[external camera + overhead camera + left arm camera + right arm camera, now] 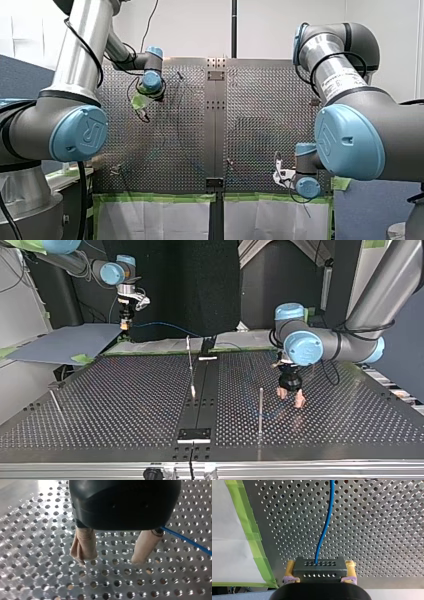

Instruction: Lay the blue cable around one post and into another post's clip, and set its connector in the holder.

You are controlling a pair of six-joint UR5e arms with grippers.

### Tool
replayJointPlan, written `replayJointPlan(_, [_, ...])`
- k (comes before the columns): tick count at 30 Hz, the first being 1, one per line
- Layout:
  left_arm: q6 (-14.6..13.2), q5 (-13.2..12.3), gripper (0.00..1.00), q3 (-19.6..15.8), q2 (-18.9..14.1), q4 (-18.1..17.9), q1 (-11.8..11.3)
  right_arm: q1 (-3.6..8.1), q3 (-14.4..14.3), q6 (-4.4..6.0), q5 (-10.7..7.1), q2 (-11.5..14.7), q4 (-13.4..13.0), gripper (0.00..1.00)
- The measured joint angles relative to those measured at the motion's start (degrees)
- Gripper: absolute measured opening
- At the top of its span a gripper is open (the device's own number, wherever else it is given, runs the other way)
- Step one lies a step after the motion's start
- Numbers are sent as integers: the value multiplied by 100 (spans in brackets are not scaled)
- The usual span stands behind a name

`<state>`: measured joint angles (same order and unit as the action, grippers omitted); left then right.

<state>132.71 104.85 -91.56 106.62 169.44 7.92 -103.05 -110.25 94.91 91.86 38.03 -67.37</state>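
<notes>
My right gripper is shut on the grey perforated connector block, its yellow pads on both sides. The blue cable runs out of the block, ahead over the perforated table. In the top view this gripper hangs above the far left edge, and the cable leads from it toward the middle. My left gripper stands open just above the plate, beige pads apart, nothing between them. A stretch of blue cable passes beside one finger. It is next to a tall post.
A second post stands near the centre rail, and a thin leaning pin at the top view's left. A dark plate sits on the rail near the front edge. Green tape and white sheet border the table by my right gripper.
</notes>
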Motion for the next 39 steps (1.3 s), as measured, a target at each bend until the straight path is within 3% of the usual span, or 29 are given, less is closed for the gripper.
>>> replayJointPlan(12, [634, -632, 100, 0, -14, 262, -100, -2, -1, -14, 0, 0, 8, 0])
replayJointPlan(21, [1075, -1061, 100, 0, -173, 684, -187, -23, 0, -21, 0, -2, 11, 0])
replayJointPlan(28, [1415, -1080, 100, 0, -264, 1000, -244, -29, -1, -23, 0, -1, 12, 0])
replayJointPlan(39, [1907, -1094, 100, -6, -367, 1115, -308, -35, -1, -41, 0, -2, 21, 0])
